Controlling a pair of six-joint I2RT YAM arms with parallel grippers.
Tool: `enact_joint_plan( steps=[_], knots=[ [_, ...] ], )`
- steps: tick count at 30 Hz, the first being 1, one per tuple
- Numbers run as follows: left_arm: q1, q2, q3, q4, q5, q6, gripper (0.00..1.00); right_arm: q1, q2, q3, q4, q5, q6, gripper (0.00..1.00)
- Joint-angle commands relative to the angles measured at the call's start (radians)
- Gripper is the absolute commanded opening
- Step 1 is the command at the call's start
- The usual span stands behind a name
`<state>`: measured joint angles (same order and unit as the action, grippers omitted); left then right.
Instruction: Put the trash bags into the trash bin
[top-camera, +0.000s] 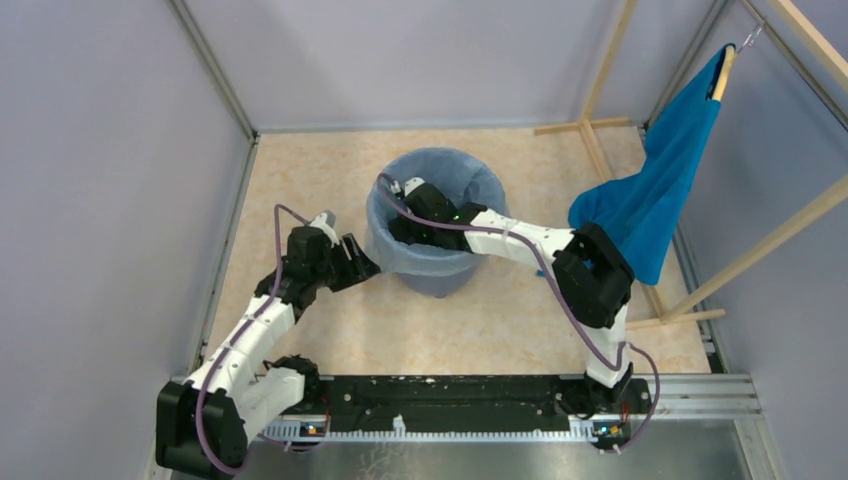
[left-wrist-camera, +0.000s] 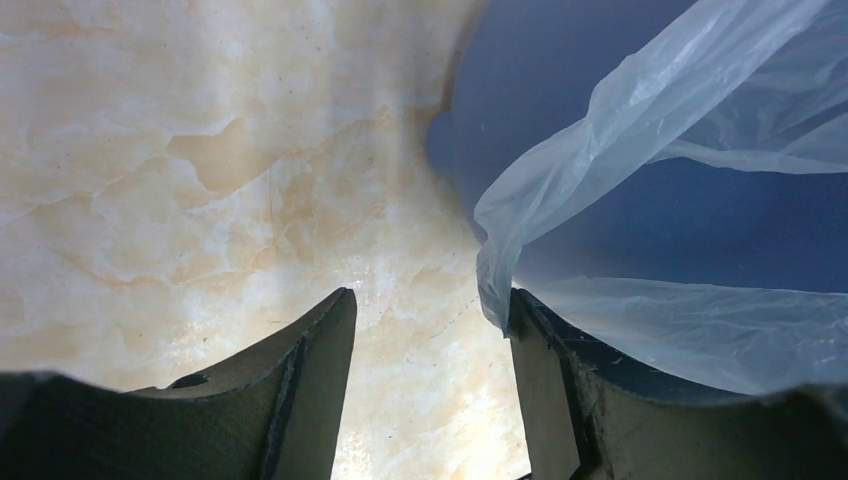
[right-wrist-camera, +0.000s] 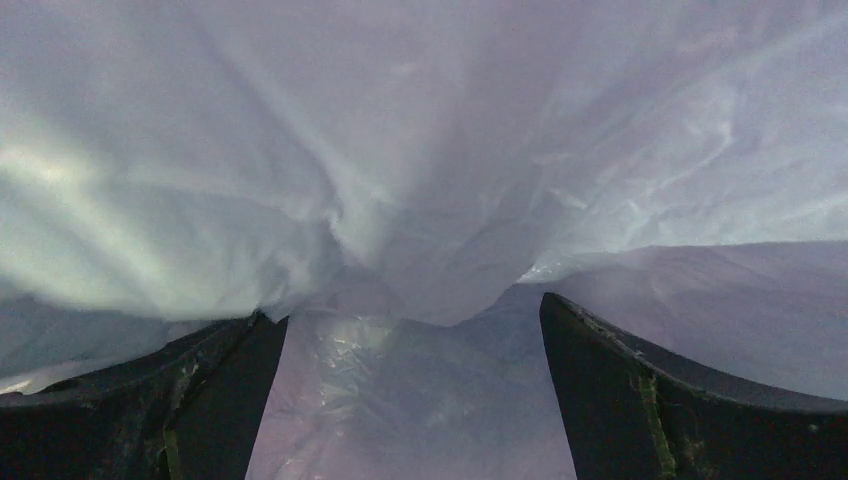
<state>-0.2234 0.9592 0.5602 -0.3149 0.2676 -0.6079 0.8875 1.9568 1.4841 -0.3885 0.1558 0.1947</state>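
Marbled tabletop (top-camera: 300, 180) with trash bin (top-camera: 440, 283) draped in trash bag (top-camera: 450, 158); right gripper (right-wrist-camera: 410, 310) inside, left gripper (left-wrist-camera: 430, 295) beside its wall, both with fingers spread apart

**Film on every side of the right gripper**

The right gripper (right-wrist-camera: 408, 312) sat at the bottom edge, its two dark fingers (right-wrist-camera: 215, 400) standing wide apart. Pale, translucent trash bag (right-wrist-camera: 420, 150) film covered everything above and beyond the gripper. Long folds ran in from both upper corners and gathered into a crumpled bunch just above the gap between the fingertips. Inside that gap lay shinier, finely wrinkled film. A brighter patch glowed up and to the left of the gripper, and a smoother sheet passed behind its right-hand finger.
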Motion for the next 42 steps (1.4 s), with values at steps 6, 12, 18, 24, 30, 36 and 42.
enact_joint_plan(
  steps=[6, 12, 18, 24, 30, 36, 42],
  knots=[
    [0.002, -0.039, 0.039, -0.011, -0.045, -0.002, 0.70, 0.004, -0.186, 0.188, -0.087, 0.023, -0.043, 0.99],
    [0.002, -0.074, 0.045, -0.046, -0.050, -0.001, 0.75, 0.004, -0.257, 0.270, -0.157, 0.095, -0.059, 0.99],
    [0.004, -0.166, 0.067, -0.121, -0.113, 0.024, 0.84, -0.002, -0.428, 0.227, -0.166, 0.189, -0.117, 0.99],
    [0.003, -0.252, 0.159, -0.223, -0.219, 0.063, 0.89, -0.010, -0.659, 0.100, -0.215, 0.337, -0.137, 0.99],
    [0.004, -0.334, 0.273, -0.311, -0.307, 0.082, 0.93, -0.149, -0.865, -0.171, -0.212, 0.253, 0.062, 0.98],
    [0.004, -0.403, 0.381, -0.354, -0.348, 0.112, 0.97, -0.218, -1.059, -0.399, -0.238, 0.196, 0.137, 0.99],
    [0.004, -0.448, 0.420, -0.358, -0.409, 0.130, 0.99, -0.218, -1.213, -0.687, -0.177, 0.115, 0.190, 0.99]
  ],
)
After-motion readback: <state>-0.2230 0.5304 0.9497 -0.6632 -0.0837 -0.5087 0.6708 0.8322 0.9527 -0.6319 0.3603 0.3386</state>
